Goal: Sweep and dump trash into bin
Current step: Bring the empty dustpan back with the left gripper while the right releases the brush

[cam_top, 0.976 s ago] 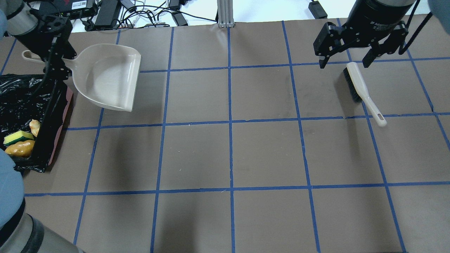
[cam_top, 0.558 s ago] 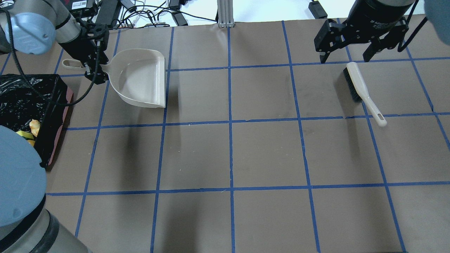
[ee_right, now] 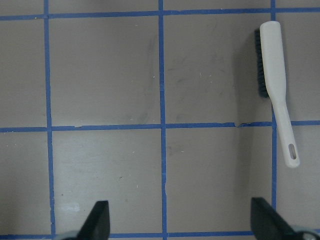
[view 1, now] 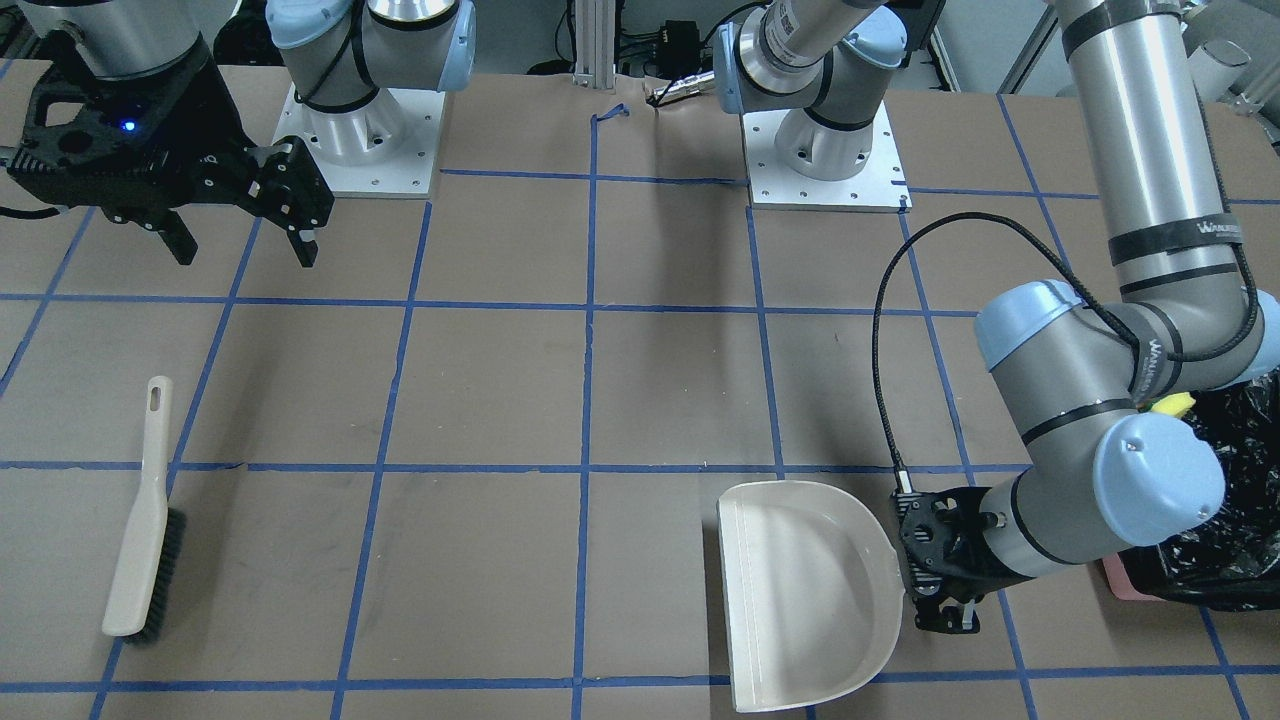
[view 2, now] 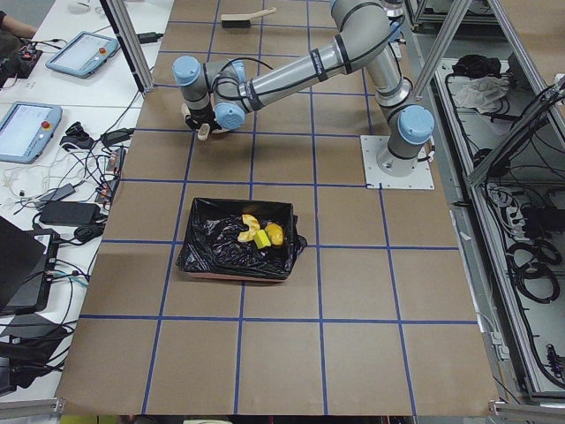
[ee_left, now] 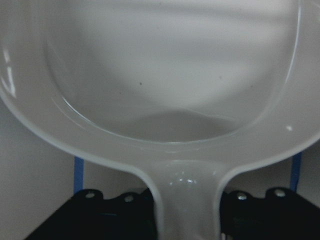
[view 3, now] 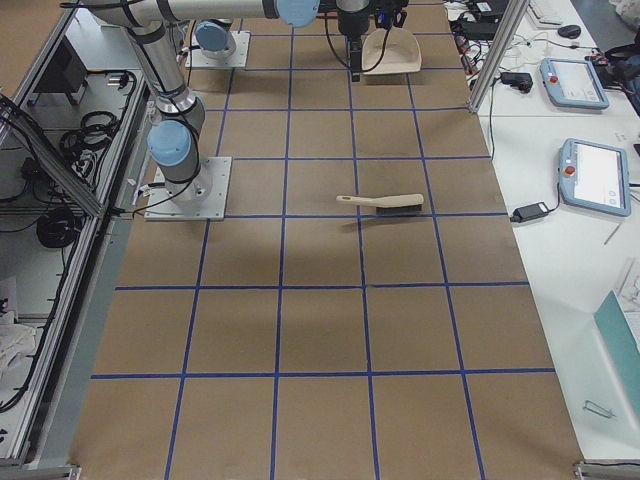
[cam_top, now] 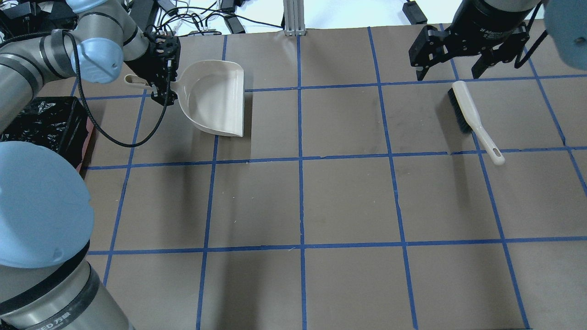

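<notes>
The bin, pink and lined with a black bag, stands on the table's left part; it also shows in the overhead view. The three trash items lie together inside it. In the front-facing view only a bit of the yellow sponge shows past my left arm. My left gripper is shut on the handle of the empty beige dustpan, held level to the right of the bin. My right gripper is open and empty, just behind the brush lying on the table.
Cables and power bricks lie beyond the table's far edge, with a metal post at the middle. Both arm bases are bolted to the table. Blue tape lines grid the brown surface.
My left arm has carried the dustpan to the right, away from the bin. My left elbow now covers the bin's near end. The right gripper has drawn back slightly; the brush has not moved.
</notes>
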`<state>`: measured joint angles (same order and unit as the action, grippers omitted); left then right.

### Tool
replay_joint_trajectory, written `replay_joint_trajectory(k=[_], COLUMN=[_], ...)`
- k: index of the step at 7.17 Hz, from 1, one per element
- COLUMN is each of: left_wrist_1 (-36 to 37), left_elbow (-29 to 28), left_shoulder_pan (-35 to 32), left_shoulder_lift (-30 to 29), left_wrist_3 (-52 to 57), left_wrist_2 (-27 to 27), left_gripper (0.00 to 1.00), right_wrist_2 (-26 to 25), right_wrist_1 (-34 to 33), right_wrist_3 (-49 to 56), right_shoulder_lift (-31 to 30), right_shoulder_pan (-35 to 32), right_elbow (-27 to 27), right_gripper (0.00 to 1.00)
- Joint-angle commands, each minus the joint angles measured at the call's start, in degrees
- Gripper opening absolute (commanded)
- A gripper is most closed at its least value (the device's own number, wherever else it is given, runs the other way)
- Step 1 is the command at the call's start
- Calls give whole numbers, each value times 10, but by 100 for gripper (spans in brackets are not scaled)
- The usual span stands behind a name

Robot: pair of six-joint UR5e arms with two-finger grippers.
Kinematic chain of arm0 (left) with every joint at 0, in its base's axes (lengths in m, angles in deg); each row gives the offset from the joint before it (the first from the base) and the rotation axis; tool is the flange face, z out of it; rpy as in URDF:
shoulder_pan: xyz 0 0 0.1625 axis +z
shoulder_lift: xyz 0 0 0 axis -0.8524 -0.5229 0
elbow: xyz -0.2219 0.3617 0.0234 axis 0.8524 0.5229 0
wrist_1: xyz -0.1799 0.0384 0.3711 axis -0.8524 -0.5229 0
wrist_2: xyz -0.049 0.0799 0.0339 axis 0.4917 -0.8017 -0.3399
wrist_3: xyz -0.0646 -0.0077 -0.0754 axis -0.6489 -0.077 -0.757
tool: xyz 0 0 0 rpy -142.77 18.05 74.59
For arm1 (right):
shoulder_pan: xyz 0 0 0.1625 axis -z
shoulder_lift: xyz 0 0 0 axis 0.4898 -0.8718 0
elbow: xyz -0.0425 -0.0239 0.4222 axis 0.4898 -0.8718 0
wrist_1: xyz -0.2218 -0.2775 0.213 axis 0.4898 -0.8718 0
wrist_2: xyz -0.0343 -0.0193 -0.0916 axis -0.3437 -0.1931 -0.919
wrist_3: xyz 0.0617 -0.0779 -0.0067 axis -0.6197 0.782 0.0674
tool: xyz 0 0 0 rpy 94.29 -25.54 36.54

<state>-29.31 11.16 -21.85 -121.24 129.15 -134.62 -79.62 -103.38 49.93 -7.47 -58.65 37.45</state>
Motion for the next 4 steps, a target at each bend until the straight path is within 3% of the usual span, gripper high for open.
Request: replay_joint_trajectory(k=[1, 4], left_wrist_1=[7, -13], left_elbow=[-2, 0], left_shoulder_pan=[2, 8], left_shoulder_lift=[-15, -19], left_wrist_3=[22, 39], left_wrist_2=[2, 0], left_gripper=[0, 0], right_wrist_2=[0, 1], right_wrist_1=[4, 4], right_wrist_3=[2, 3], right_shoulder_lift=[-4, 2], right_shoulder_pan=[-1, -8], right_elbow=[6, 7], right_gripper=[100, 100])
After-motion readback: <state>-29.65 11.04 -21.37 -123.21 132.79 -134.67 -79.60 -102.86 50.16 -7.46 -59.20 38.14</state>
